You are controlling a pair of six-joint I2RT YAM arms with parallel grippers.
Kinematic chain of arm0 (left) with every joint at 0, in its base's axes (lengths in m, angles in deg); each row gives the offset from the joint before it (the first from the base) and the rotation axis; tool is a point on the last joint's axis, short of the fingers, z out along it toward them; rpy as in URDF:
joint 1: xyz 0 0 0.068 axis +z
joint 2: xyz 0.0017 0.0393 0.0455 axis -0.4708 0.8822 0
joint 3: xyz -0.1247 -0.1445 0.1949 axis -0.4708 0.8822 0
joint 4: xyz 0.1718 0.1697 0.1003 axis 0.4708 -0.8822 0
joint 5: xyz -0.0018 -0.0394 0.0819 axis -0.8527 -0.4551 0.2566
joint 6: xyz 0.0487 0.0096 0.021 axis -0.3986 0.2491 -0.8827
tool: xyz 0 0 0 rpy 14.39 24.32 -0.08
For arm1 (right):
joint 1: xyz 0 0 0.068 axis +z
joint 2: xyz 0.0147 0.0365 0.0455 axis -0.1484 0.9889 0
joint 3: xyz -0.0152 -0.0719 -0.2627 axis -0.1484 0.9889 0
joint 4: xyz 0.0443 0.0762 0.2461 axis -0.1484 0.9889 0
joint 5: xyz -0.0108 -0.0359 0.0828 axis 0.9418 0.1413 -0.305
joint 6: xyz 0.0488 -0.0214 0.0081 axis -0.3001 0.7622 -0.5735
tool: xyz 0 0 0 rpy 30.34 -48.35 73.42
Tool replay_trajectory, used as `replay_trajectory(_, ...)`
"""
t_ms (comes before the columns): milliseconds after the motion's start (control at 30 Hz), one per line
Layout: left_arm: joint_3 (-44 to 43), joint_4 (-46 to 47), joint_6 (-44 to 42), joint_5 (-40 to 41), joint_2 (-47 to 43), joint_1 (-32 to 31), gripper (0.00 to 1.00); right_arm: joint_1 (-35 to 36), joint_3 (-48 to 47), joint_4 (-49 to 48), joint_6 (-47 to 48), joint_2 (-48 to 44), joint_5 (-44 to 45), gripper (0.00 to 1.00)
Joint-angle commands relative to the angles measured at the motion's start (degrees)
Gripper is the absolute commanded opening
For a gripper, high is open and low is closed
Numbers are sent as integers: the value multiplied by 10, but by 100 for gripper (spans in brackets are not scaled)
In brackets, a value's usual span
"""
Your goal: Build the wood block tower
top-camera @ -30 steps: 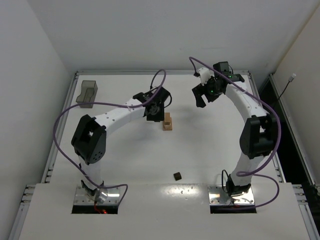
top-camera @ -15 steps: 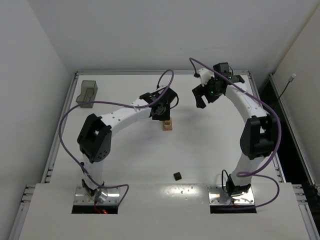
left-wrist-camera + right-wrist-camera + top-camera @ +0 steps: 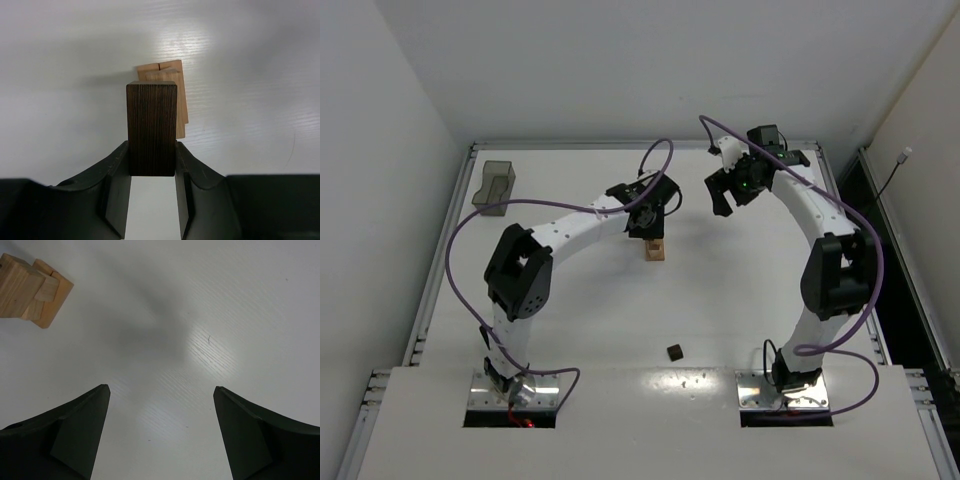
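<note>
The wood block tower (image 3: 656,247) is a short stack of light tan blocks in the middle of the white table; it also shows in the left wrist view (image 3: 167,80) and the right wrist view (image 3: 32,289). My left gripper (image 3: 647,222) hovers just above the tower, shut on a dark brown cuboid (image 3: 151,129) held over the stack. My right gripper (image 3: 728,190) is open and empty, raised to the right of the tower.
A small dark brown block (image 3: 674,351) lies on the table near the front, between the arm bases. A translucent grey plastic bin (image 3: 494,188) stands at the far left edge.
My left gripper has moved right with the dark cuboid, from beside the tower to above it. The right arm has not moved.
</note>
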Motion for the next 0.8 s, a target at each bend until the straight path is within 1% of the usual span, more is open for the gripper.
replay_trajectory(0, -23, 8, -4, 3, 4, -2, 0, -3, -4, -15, -11, -16, -1, 82)
replay_trajectory(333, -39, 8, -4, -2, 21, -8, 0, -3, -4, -15, -11, -21, 11, 82)
replay_trajectory(767, -39, 14, -4, -13, 27, -13, 0, -3, -4, -15, -11, -21, 16, 82)
